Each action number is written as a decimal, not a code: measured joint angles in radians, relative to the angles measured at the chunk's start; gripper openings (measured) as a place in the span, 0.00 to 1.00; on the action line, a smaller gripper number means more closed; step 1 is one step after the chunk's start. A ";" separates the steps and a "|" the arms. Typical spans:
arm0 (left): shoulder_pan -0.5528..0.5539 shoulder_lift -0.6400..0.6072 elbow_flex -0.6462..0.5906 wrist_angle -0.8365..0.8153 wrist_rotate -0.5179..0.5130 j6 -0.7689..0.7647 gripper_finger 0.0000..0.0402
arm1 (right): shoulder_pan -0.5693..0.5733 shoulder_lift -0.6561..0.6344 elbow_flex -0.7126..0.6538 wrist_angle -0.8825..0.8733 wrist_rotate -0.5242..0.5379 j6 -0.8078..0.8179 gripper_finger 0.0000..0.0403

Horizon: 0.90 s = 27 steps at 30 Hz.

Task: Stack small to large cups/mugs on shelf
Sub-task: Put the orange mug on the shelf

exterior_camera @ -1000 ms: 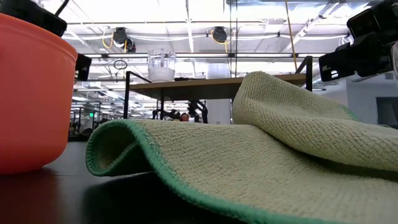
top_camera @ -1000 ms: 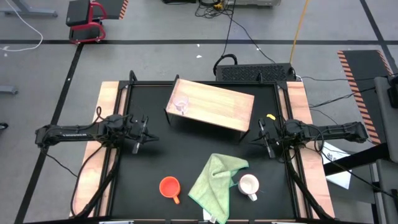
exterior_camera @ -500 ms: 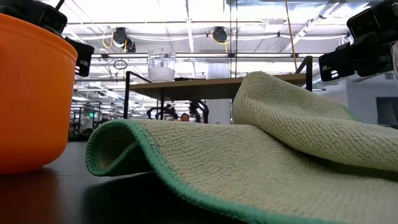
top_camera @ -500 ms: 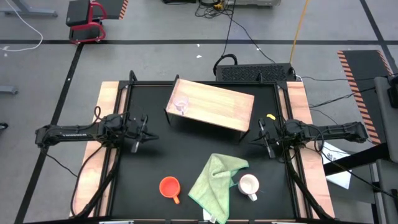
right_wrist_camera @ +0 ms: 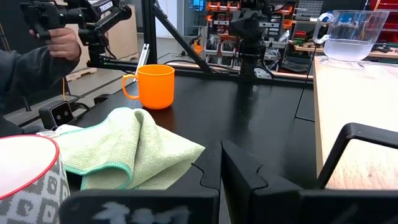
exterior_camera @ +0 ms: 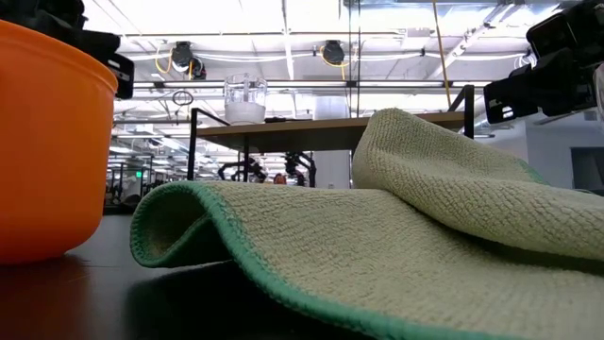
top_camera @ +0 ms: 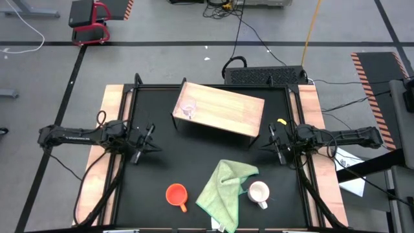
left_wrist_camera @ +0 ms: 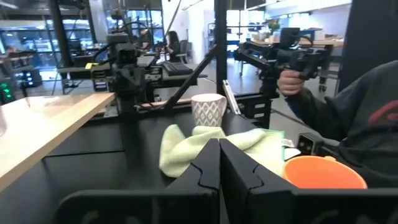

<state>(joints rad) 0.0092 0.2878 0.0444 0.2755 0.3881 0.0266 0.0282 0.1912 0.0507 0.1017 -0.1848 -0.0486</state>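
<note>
A clear glass cup (top_camera: 188, 109) stands upright on its base at the left end of the light-wood shelf (top_camera: 223, 111); it also shows as the glass cup (right_wrist_camera: 351, 34) in the right wrist view. An orange mug (top_camera: 176, 194) and a white mug (top_camera: 259, 192) stand upright on the black tabletop near its front edge. My left gripper (top_camera: 154, 144) hovers shut over the table's left part, left of the shelf, and holds nothing. My right gripper (top_camera: 264, 144) hovers shut at the table's right, beside the shelf's right end. It too holds nothing.
A light green cloth (top_camera: 226, 188) lies crumpled between the two mugs, close to the white one. Bare black tabletop (top_camera: 162, 165) lies between the shelf and the mugs. A person (left_wrist_camera: 367, 106) stands beyond the near edge, a hand (left_wrist_camera: 289, 81) on a control rig.
My left gripper has swung a little toward the table's near edge and tipped slightly upward, staying shut. The cups, the cloth and my right gripper have kept still.
</note>
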 joint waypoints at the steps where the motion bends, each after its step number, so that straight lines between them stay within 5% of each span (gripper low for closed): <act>1: -0.010 0.000 0.000 0.001 -0.014 0.001 0.02 | 0.000 0.000 0.000 0.000 0.000 0.000 0.00; 27: -0.255 0.375 0.000 0.259 -0.098 0.028 0.01 | 0.000 0.000 0.000 0.008 0.000 0.003 0.00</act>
<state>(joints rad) -0.2458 0.6628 0.0444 0.5347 0.2905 0.0549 0.0284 0.1913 0.0509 0.1097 -0.1844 -0.0460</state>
